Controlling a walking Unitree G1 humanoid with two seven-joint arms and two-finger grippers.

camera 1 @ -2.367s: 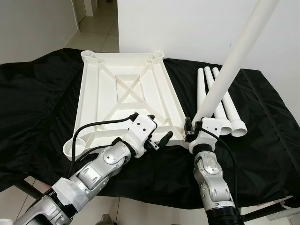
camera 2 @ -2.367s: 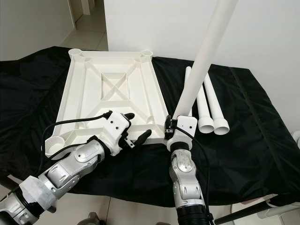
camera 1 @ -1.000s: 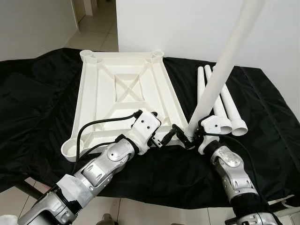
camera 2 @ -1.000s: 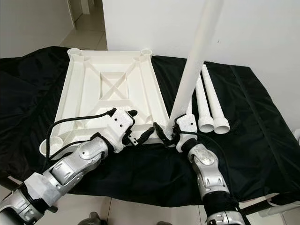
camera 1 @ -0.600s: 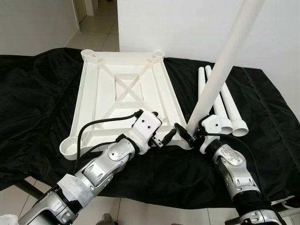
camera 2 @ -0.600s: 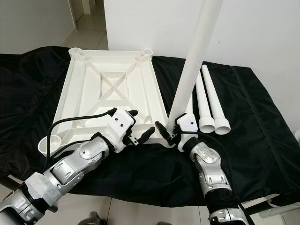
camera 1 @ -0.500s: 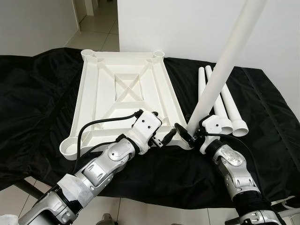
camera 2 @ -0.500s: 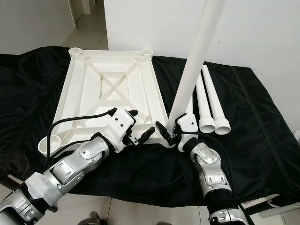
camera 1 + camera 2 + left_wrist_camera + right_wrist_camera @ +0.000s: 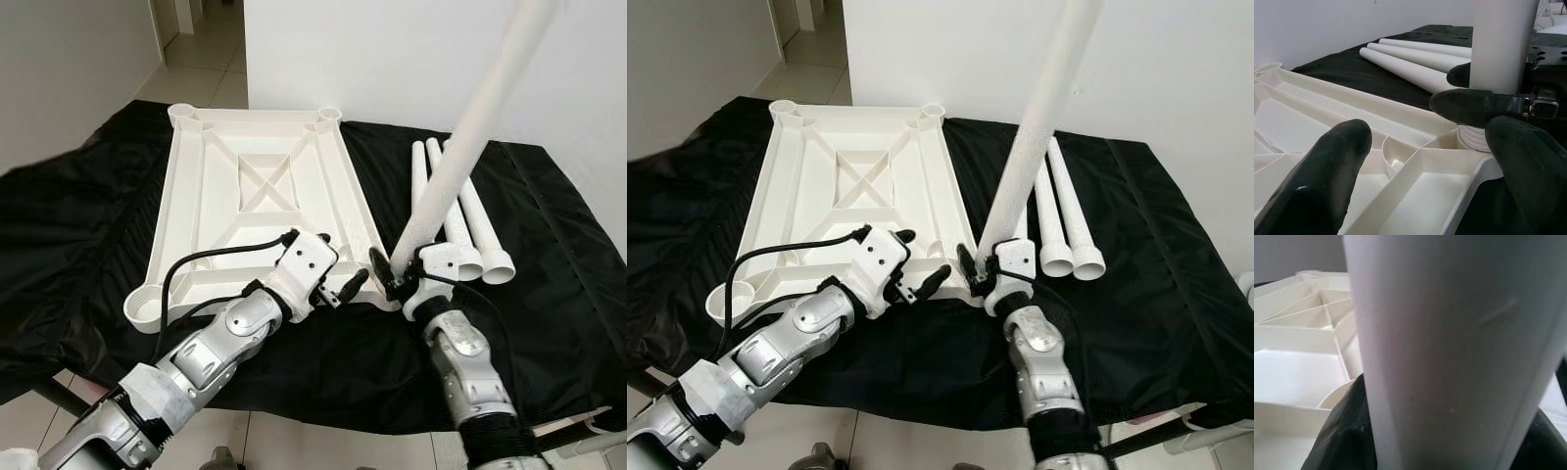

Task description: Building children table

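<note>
Our right gripper (image 9: 392, 281), clamped on the table leg (image 9: 468, 132), holds its foot at the tabletop's (image 9: 263, 186) lower-right corner socket; the leg slants toward upper right. Our left gripper (image 9: 338, 279) gapes alongside.

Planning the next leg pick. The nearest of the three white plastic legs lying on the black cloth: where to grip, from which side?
Nearest white plastic table leg: grip mid-shaft from above, jaws across its width. It lies flat on the black cloth, flared end toward the robot, close beside its neighbour, so only its outer right side looks free.
</note>
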